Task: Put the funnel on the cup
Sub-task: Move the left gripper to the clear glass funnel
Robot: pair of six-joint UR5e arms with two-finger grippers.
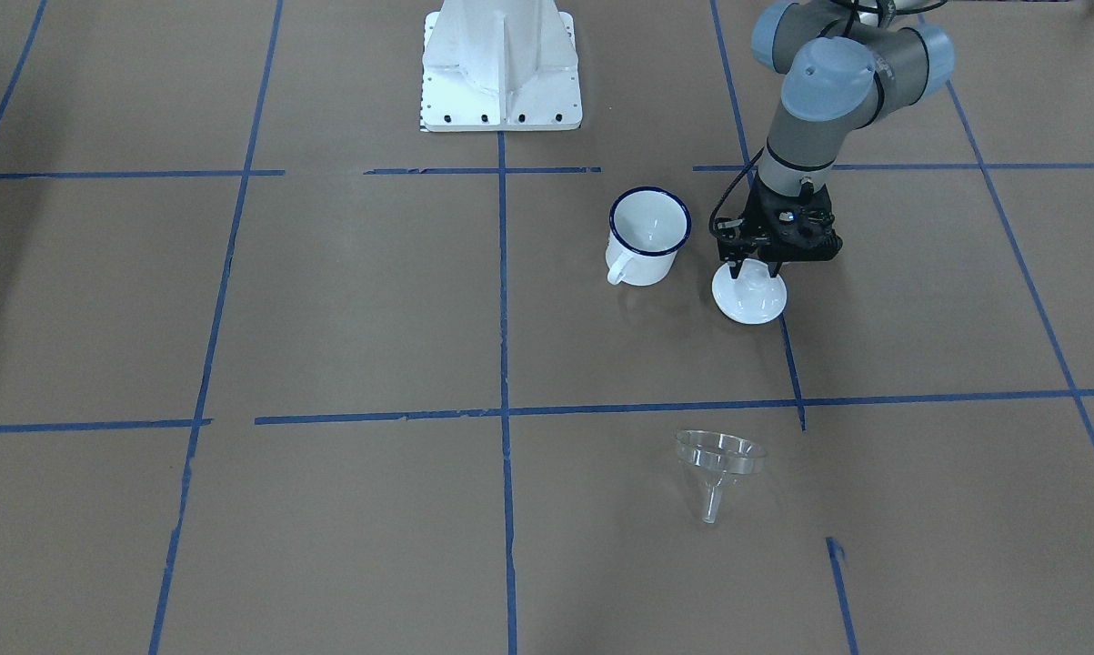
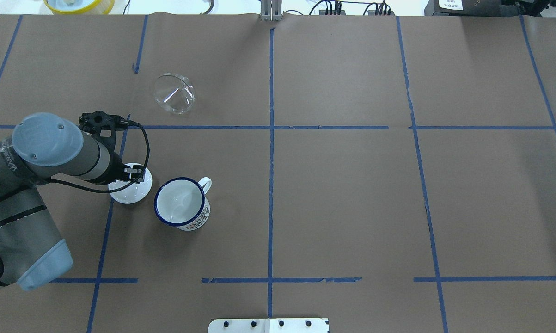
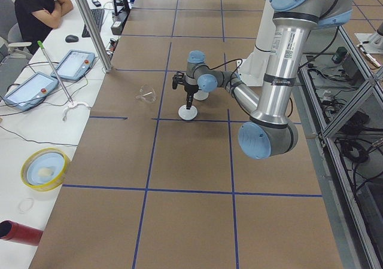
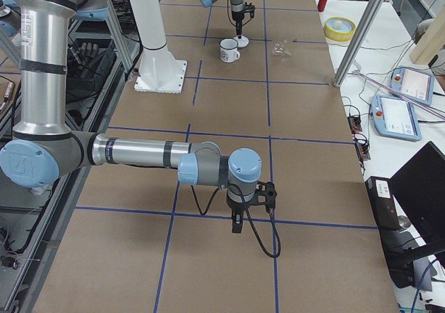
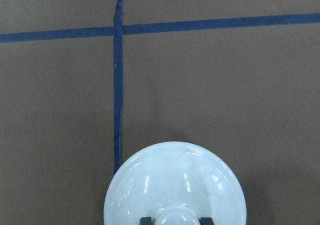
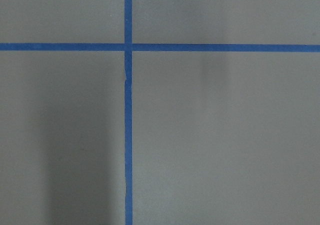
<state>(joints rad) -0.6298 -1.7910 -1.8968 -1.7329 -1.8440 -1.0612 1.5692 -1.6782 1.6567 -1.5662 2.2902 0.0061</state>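
- The cup point(image 1: 645, 238) stands upright and uncovered on the brown table point(image 1: 328, 300), its loop handle turned away from the robot's base.
- Just beside it, on the robot's left side, a round white lid point(image 1: 748, 304) lies flat on the paper.
- The left gripper point(image 1: 755, 269) points straight down over that lid. From its wrist camera I can see its fingers partly open just above the knob point(image 5: 175, 218).
- The funnel point(image 1: 717, 458) lies tipped on its side, well apart from the cup, beyond a blue tape line point(image 1: 656, 407) on the side farther from the robot.
- The right gripper point(image 4: 237, 227) hangs fairly high over bare paper at the far end of the table. I cannot tell how its fingers stand.
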